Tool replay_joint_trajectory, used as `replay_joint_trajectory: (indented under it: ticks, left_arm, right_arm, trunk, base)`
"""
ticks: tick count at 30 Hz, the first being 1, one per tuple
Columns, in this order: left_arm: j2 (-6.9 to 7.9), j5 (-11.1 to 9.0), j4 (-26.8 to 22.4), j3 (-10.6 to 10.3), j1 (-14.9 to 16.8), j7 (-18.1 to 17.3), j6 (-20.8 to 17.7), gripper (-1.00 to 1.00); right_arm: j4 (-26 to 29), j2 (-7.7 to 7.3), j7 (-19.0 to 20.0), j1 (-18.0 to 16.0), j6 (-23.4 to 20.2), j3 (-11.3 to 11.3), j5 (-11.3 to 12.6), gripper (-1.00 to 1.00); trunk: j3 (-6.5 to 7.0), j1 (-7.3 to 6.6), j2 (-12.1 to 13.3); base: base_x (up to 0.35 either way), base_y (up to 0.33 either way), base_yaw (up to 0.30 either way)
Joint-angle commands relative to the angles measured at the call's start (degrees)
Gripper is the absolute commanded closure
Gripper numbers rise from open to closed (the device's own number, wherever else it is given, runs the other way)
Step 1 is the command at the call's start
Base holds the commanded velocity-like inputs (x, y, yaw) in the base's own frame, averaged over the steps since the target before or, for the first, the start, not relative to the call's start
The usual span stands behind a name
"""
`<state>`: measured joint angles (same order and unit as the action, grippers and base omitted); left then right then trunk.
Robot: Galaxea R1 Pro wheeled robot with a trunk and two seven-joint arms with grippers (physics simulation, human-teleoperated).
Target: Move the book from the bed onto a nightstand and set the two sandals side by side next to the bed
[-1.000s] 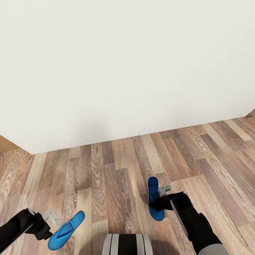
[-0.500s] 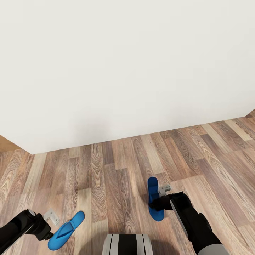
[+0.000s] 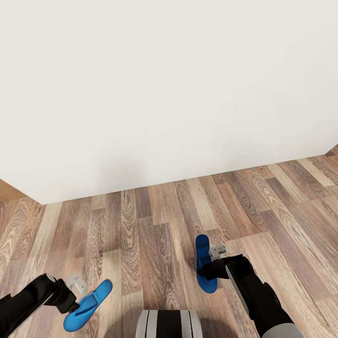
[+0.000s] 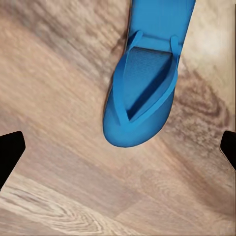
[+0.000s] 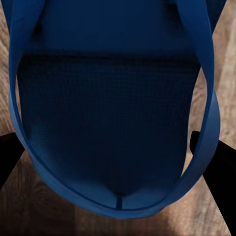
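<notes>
One bright blue sandal is on the wood-plank floor in front of me; the other, darker-looking, is held by my right gripper. The left sandal (image 3: pixel 89 304) lies flat, straps up, and its toe end (image 4: pixel 140 98) lies just beyond my left gripper (image 3: pixel 79 291), which hangs open over it with the fingertips (image 4: pixel 11 152) wide apart. The right sandal (image 3: pixel 203 263) is face up between the fingers of my right gripper (image 3: pixel 209 265). Close up, that sandal's sole and strap (image 5: pixel 113 108) sit between the two dark fingers (image 5: pixel 216 169). The book, bed frame and nightstand are out of view.
A broad off-white flat surface (image 3: pixel 169 94) rises ahead and meets the floor along a slanted line; I cannot tell whether it is wall or mattress. Bare plank floor (image 3: pixel 155 220) stretches between it and me. My base (image 3: pixel 169 325) shows at the bottom.
My left gripper has slid right, closer to the left sandal, which lies where it was. The right arm and its sandal have barely shifted.
</notes>
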<state>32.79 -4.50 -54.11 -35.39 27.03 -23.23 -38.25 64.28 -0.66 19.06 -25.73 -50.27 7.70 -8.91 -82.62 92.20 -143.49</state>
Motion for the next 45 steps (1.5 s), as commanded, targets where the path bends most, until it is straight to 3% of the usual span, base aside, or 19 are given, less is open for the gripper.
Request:
replay_joint_trajectory:
  ticks: [1, 9, 17, 45]
  left_arm:
    - [-0.29, -0.45, 0.47, -0.21, 0.41, 0.17, -0.13, -1.00]
    - [-2.45, -0.42, 5.60, -0.28, 3.68, 0.14, 1.30, -1.00]
    - [-3.65, -0.42, 7.21, -0.31, 4.67, 0.14, 2.63, -1.00]
    - [-4.72, -0.39, 7.49, -0.41, 4.87, 1.21, 2.27, -1.00]
  right_arm:
    - [0.07, -0.04, 0.44, -0.03, -0.18, 0.08, -0.60, 1.00]
    - [0.12, -0.04, 0.36, -0.03, -0.18, 0.20, -0.56, 1.00]
    - [0.29, -0.03, 0.16, -0.03, -0.25, 0.39, -0.72, 1.00]
    - [10.20, 0.74, 0.03, 0.19, -5.75, 0.18, -0.27, 1.00]
  trunk:
    - [-0.04, -0.01, -0.02]
    - [-0.26, -0.01, -0.02]
    - [-0.86, -0.01, -0.02]
    - [-2.57, -0.01, -0.02]
  base:
    - [0.000, 0.000, 0.000]
    - [0.000, 0.000, 0.003]
    - [0.000, 0.000, 0.065]
    - [0.000, 0.000, 0.016]
